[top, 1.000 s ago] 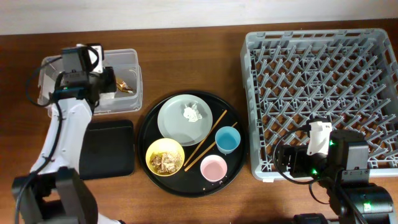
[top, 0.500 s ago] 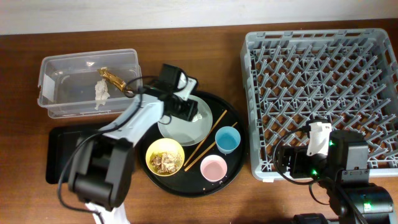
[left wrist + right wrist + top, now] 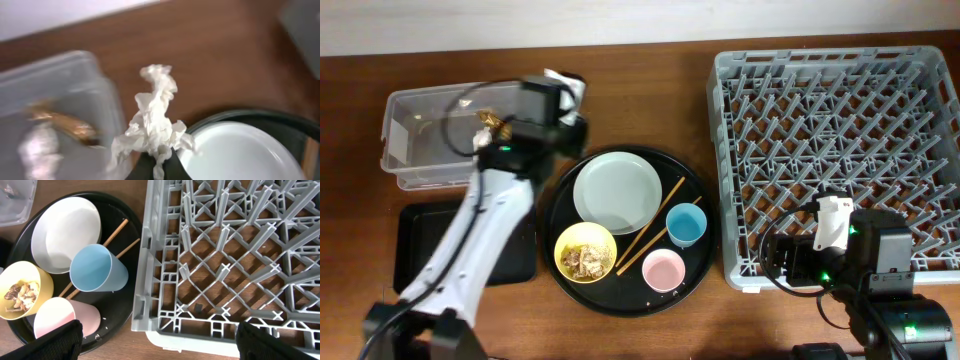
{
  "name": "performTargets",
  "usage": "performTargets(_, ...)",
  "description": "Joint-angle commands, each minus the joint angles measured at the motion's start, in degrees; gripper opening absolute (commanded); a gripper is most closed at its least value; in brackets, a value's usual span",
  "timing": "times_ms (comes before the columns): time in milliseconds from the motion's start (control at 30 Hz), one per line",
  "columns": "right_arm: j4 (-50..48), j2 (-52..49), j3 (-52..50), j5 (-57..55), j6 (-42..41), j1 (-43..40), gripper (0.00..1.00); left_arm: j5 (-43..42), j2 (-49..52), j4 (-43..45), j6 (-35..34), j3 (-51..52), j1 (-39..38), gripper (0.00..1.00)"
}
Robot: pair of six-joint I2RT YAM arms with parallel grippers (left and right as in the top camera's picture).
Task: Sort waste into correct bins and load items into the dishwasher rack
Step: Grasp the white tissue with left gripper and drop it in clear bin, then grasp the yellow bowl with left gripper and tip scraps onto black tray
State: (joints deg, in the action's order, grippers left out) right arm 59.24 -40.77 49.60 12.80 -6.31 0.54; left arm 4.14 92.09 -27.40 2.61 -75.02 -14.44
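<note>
**Left wrist: tissue pinched in the claw beside the clear tub**

On my left wrist feed the left claw (image 3: 156, 166) is clamped on a crumpled white tissue (image 3: 154, 117), which stands up from the fingertips. It hangs over the bench (image 3: 220, 55), just off the right end of the clear tub (image 3: 75, 75) and beside the rim of the round black tray (image 3: 235, 116). Inside the tub I see the gold foil wrapper (image 3: 67, 125) and a blurred white scrap that I cannot identify.

Overhead, the tissue is hidden by the tip of the left arm, between the tub and the tray. The shallow black tray (image 3: 415, 250) lies below the tub, partly under the arm. On the round tray sit the grey plate (image 3: 617, 190), the yellow bowl (image 3: 570, 240) with the food scraps (image 3: 586, 260), the blue cup (image 3: 686, 225), the pink cup (image 3: 664, 270) and the chopsticks (image 3: 650, 226).

The right claw (image 3: 157, 332) hovers over the near left corner of the dishwasher rack (image 3: 240, 245), fingers spread wide and holding nothing.
</note>
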Motion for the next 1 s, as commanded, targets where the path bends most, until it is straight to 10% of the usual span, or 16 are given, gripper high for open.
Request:
performTargets(0, 0.0, 0.2, 0.6, 0.3, -0.4, 0.2, 0.99, 2.6, 1.7, 0.0, -1.5, 0.1, 10.5, 0.00)
performTargets(67, 0.0, 0.2, 0.6, 0.3, -0.4, 0.2, 0.99, 2.1, 5.1, 0.8, -1.9, 0.1, 17.4, 0.06)
performTargets(167, 0.0, 0.2, 0.6, 0.3, -0.4, 0.2, 0.99, 2.1, 6.6, 1.2, -1.9, 0.0, 20.5, 0.56)
performTargets(500, 0.0, 0.2, 0.6, 0.3, -0.4, 0.2, 0.98, -16.0, -6.1, -29.6, -5.4, 0.3, 6.1, 0.63)
performTargets(733, 0.7, 0.2, 0.6, 0.3, -0.4, 0.2, 0.99, -16.4, -2.3, -27.2, -20.0, 11.0, -10.8, 0.62)
performTargets(967, 0.8, 0.2, 0.6, 0.3, -0.4, 0.2, 0.99, -15.2, 7.5, -22.3, -20.0, 14.3, -16.0, 0.53)
